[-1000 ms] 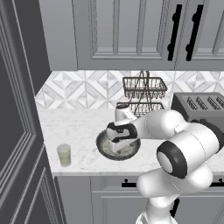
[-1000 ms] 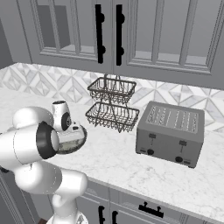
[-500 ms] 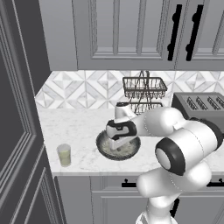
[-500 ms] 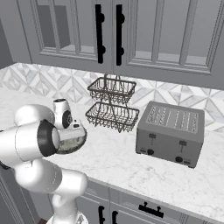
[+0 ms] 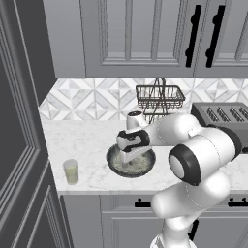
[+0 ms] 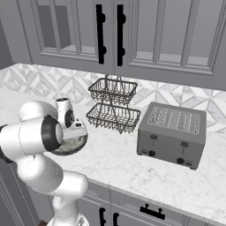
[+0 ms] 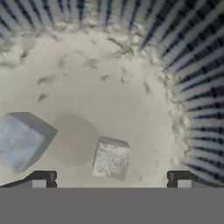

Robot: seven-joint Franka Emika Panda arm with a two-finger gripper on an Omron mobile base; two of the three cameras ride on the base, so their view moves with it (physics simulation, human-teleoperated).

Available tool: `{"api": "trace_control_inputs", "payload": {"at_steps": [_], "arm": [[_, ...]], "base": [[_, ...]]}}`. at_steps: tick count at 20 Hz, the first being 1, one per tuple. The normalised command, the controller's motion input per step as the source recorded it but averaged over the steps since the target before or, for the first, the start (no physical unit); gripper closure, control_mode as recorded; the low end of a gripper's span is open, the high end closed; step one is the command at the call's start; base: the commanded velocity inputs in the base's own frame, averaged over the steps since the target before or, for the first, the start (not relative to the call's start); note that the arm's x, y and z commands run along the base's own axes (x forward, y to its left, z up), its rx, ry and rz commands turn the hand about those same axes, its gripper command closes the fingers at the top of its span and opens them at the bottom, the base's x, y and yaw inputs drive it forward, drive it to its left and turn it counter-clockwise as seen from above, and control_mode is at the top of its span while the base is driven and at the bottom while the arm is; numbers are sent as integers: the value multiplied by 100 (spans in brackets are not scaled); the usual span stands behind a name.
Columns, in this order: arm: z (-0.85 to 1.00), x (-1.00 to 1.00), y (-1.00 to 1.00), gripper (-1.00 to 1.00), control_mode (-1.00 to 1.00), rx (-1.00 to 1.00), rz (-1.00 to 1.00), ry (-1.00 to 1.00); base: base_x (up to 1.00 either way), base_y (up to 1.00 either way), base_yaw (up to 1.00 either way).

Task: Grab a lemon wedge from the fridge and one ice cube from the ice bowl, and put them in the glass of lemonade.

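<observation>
A: White marble counter (image 6: 132, 163), patterned tile behind it, grey cabinets (image 5: 131, 36) with black handles overhead. At the left edge, the dark fridge (image 5: 19, 126) front.

B: Count for me.

A: One glass of lemonade (image 5: 71, 171) near the counter's front-left corner, apart from the ice bowl (image 5: 115, 166). One two-tier wire basket (image 6: 114, 106), one toaster (image 6: 172, 133). Two ice cubes in the bowl: a larger greyish one (image 7: 21, 140), and a smaller pale one (image 7: 112, 159).

B: And the gripper (image 7: 112, 180)?

A: Down inside the bowl, fingers spread wide, holding nothing; the small cube sits between the tips, about midway.

B: Anything hidden?

A: The arm covers much of the bowl in both base views; the larger cube is cut off at the frame's edge.
</observation>
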Motion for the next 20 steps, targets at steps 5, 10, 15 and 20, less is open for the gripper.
{"api": "trace_control_inputs", "payload": {"at_steps": [5, 10, 15, 20], "arm": [[-7, 2, 0, -100, -100, 0, 0, 0], [-36, 0, 0, -100, -100, 0, 0, 0], [-32, 0, 0, -100, -100, 0, 0, 0], [-28, 0, 0, -100, -100, 0, 0, 0]], "base": [[0, 0, 0], [0, 0, 0], [0, 0, 0], [0, 0, 0]]}}
